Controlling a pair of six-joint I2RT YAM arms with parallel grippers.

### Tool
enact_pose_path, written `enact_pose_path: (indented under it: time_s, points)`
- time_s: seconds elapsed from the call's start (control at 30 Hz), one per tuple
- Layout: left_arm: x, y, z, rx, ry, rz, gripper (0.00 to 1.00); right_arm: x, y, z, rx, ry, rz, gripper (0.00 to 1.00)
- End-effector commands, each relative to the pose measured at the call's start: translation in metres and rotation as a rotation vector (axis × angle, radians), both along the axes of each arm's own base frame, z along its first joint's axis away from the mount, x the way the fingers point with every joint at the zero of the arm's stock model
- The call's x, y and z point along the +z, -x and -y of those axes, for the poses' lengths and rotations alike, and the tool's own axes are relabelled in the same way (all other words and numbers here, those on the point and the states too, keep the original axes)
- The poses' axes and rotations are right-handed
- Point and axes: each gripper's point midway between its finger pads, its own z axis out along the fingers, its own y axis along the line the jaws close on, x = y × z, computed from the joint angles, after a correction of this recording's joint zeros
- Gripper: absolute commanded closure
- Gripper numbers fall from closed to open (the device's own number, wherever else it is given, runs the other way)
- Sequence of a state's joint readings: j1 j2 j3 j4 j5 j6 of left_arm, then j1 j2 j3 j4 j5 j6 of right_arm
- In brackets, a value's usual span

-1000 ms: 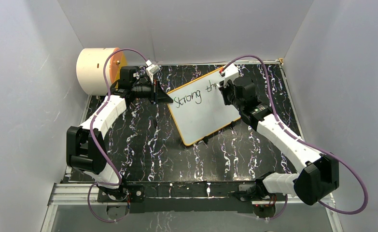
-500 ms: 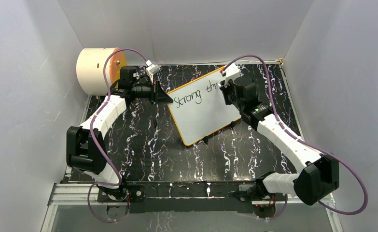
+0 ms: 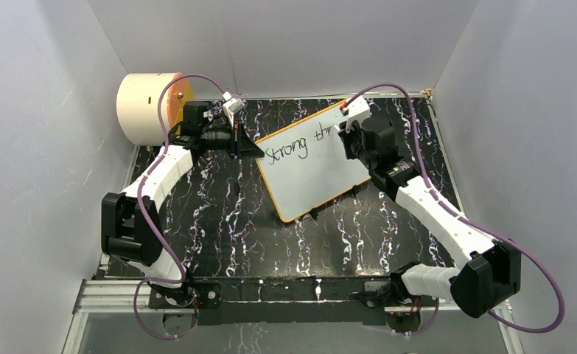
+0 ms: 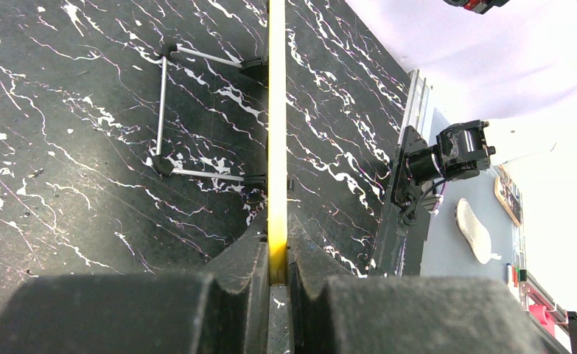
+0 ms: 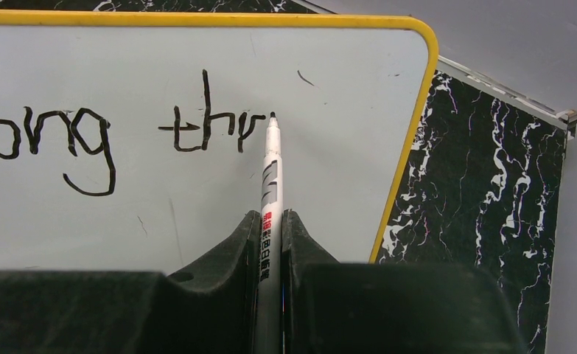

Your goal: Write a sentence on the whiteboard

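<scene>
The whiteboard (image 3: 311,177), white with an orange-yellow frame, lies tilted on the black marbled table. It reads "Strong thr" in black. My left gripper (image 3: 254,150) is shut on the board's left edge; the left wrist view shows the yellow frame (image 4: 276,133) edge-on, pinched between the fingers of this gripper (image 4: 277,240). My right gripper (image 3: 342,131) hangs over the board's far right part, shut on a white marker (image 5: 271,173). The marker's black tip touches the whiteboard (image 5: 329,192) just right of the "r". The right gripper (image 5: 271,217) holds the marker upright in its view.
A cream cylinder with an orange face (image 3: 149,107) lies at the back left by the wall. Small black feet (image 3: 315,214) stick out along the board's near edge, and its thin wire stand legs (image 4: 163,110) rest on the table. Grey walls enclose three sides.
My right arm has barely moved, marker still in its grip. The left arm and the board have not moved.
</scene>
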State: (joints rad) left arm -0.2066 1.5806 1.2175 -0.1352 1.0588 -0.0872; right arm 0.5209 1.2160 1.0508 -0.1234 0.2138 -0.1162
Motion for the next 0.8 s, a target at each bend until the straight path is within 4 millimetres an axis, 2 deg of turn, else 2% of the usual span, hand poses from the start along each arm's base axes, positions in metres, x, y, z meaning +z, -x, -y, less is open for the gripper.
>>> enact_pose_path:
  time_s: [0.0, 0.77]
  points:
    - [-0.0002, 0.0085, 0.0008, -0.026, 0.004, -0.008, 1.0, 0.0243, -0.0039, 0.0039, -0.015, -0.031, 0.07, 1.0]
    - [-0.0004, 0.0093, 0.0009, -0.027, 0.004, -0.009, 1.0, 0.0181, -0.0103, -0.0014, -0.003, -0.036, 0.057, 1.0]
